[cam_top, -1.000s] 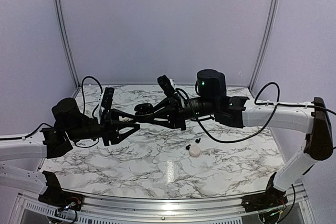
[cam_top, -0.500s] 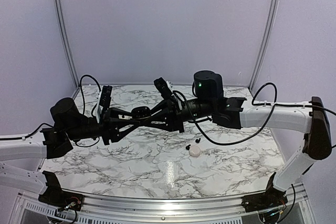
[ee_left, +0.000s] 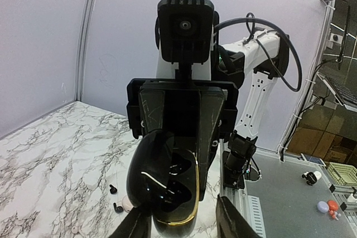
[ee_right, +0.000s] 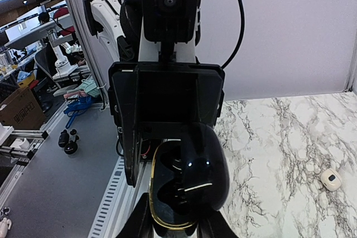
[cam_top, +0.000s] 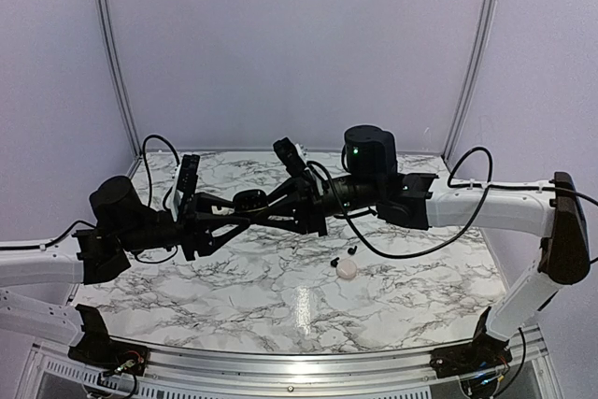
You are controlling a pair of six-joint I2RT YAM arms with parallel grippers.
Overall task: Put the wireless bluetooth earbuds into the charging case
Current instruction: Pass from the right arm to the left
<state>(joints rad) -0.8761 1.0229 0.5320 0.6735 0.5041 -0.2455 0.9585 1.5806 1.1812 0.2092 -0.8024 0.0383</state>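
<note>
The left arm (cam_top: pixel 131 221) reaches in from the left and the right arm (cam_top: pixel 486 201) from the right. Both are raised and stretched roughly level, so their wrists meet tip to tip. The right gripper (ee_right: pixel 178 224) pinches the open black charging case (ee_right: pixel 187 185) between both fingers, while the left gripper (ee_left: pixel 179 226) straddles the same case with jaws parted, one finger (ee_left: pixel 231 221) clear of it.

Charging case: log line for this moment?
charging case open, midair | right gripper shut on it | left gripper around it, grip unclear | black earbuds on table
</note>
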